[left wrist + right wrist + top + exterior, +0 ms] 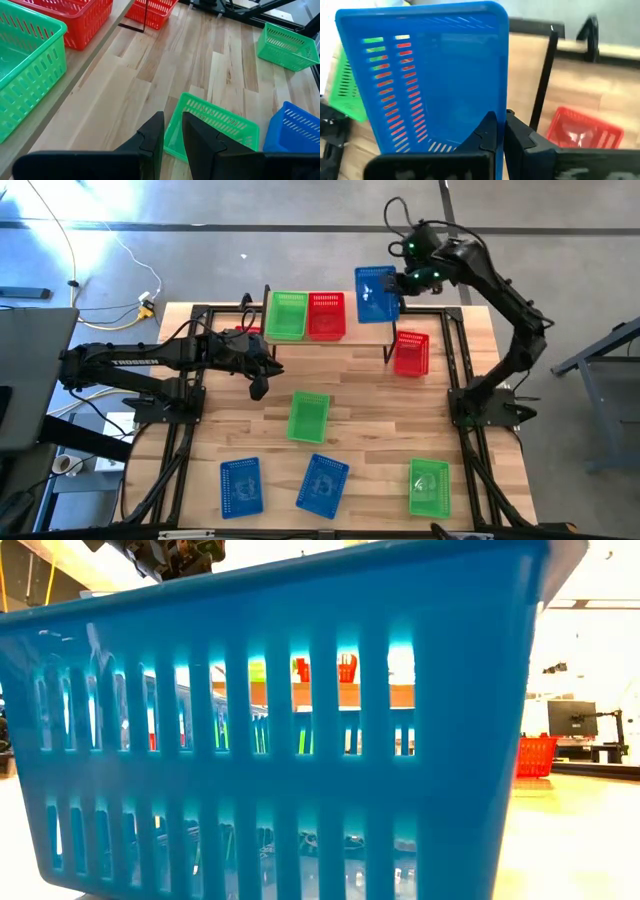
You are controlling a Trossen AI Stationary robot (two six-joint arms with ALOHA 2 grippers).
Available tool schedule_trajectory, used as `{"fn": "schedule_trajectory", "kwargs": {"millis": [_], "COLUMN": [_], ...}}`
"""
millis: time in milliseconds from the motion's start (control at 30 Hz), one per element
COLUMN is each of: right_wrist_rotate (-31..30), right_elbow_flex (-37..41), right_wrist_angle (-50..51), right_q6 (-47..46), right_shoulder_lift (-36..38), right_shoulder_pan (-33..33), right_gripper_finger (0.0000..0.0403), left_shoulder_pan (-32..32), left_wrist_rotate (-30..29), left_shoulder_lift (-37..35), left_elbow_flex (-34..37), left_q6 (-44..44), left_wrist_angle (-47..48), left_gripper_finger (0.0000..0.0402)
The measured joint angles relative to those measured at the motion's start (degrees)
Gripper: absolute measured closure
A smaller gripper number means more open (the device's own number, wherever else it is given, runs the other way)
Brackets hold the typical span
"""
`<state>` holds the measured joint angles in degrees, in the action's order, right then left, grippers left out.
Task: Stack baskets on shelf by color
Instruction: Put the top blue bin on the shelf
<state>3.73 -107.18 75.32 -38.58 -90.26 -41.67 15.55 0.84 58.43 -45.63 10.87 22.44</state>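
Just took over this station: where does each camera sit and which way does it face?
High: overhead, straight down; both arms, shelf.
Low: table height, filled by a blue basket.
Left wrist: past the left gripper at a green basket.
Right wrist: right gripper shut on the held blue basket, also in high view.

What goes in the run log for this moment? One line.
right gripper: shut on blue basket, over shelf right end | left gripper: empty, above table | shelf: green basket, red basket
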Motion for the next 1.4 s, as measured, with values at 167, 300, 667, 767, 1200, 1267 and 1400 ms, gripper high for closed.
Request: {"fn": "schedule_trajectory", "kwargs": {"millis": [167, 300, 667, 767, 1200, 1267, 1400], "right_wrist_rotate": [1.4, 2.7, 5.7, 6.7, 8.5, 8.7, 8.8], "right_elbow_flex": [2.3, 4.5, 10.5, 12.1, 16.2, 16.2, 16.2], "right_wrist_angle": [0.4, 0.3, -1.1, -3.5, -8.2, -8.4, -8.6], "right_q6": [-1.6, -1.7, -5.5, -6.4, -6.5, -6.4, -5.9], "right_shoulder_lift": [-2.3, -3.3, -3.5, -3.5, -3.6, -3.6, -3.6], "right_shoulder_pan": [-0.1, 0.4, 0.5, 0.4, -2.2, -2.5, -3.1], "right_gripper_finger": [0.0403, 0.0403, 0.0403, 0.0403, 0.0403, 0.0403, 0.0403], "left_shoulder_pan": [0.0, 0.0, 0.0, 0.0, 0.0, 0.0, 0.0], "left_wrist_rotate": [0.0, 0.0, 0.0, 0.0, 0.0, 0.0, 0.0], "left_shoulder_lift": [0.0, 0.0, 0.0, 0.0, 0.0, 0.0, 0.0], "left_elbow_flex": [0.0, 0.0, 0.0, 0.0, 0.0, 0.0, 0.0], "left_q6": [-0.1, -0.1, -0.6, -0.6, -0.4, -0.4, -0.4], "left_wrist_angle": [0.0, 0.0, 0.0, 0.0, 0.0, 0.0, 0.0], "left_gripper_finger": [0.0342, 0.0342, 0.0342, 0.0342, 0.0342, 0.0342, 0.0342]}}
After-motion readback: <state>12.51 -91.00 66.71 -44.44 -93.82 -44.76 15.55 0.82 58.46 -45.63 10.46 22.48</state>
